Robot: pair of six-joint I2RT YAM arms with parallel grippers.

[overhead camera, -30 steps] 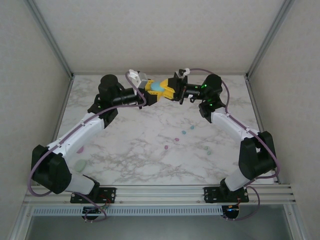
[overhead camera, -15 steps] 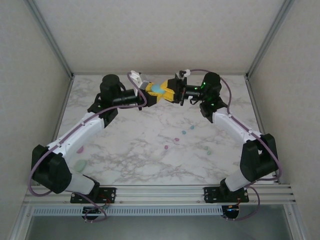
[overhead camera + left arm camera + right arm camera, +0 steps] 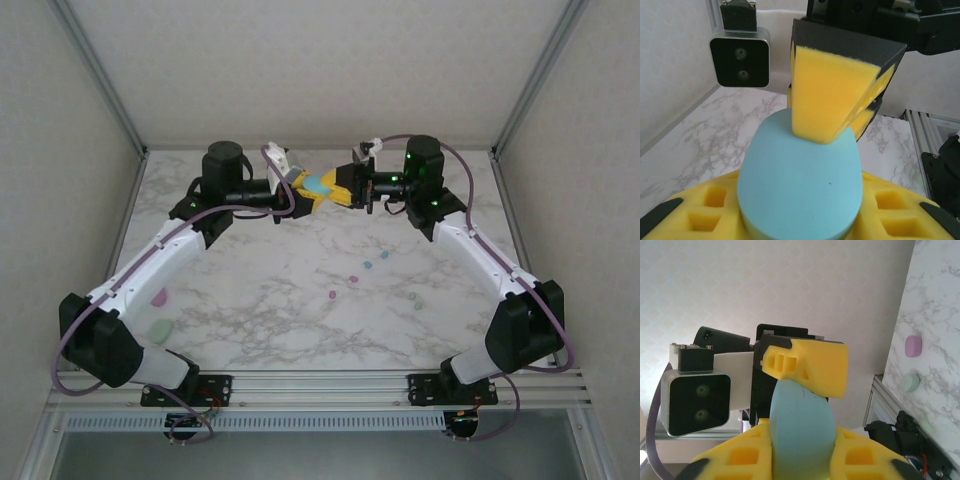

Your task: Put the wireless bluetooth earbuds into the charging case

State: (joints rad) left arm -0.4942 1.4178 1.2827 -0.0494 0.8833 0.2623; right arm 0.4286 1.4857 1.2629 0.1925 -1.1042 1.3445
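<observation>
1. Two grippers are seen from the top camera meeting above the far side of the table (image 3: 250, 300). The left gripper (image 3: 302, 191) and the right gripper (image 3: 341, 185) are both clamped on the teal case (image 3: 318, 183), which is held between them, off the marble. Six earbuds (image 3: 367, 266) are scattered loose on the table nearer the right arm, well apart from that case. A pink case (image 3: 158, 297) and a green case (image 3: 162, 329) are seen beside the left arm.
2. From the left wrist, the teal case is seen pinched at its near end between this gripper's yellow pads, while the right gripper's pads are pressed on its far end. No seam or raised lid can be made out.
3. From the right wrist, the double grip is shown from the opposite side, with the case edge-on between the pads.
4. The step in hand is judged to be the opening of the teal case, or its passing between grippers; no earbud is inserted yet. For the next move, one end must be held firm while the lid is parted gently, so that the smooth shell is not squeezed out of the foam.
</observation>
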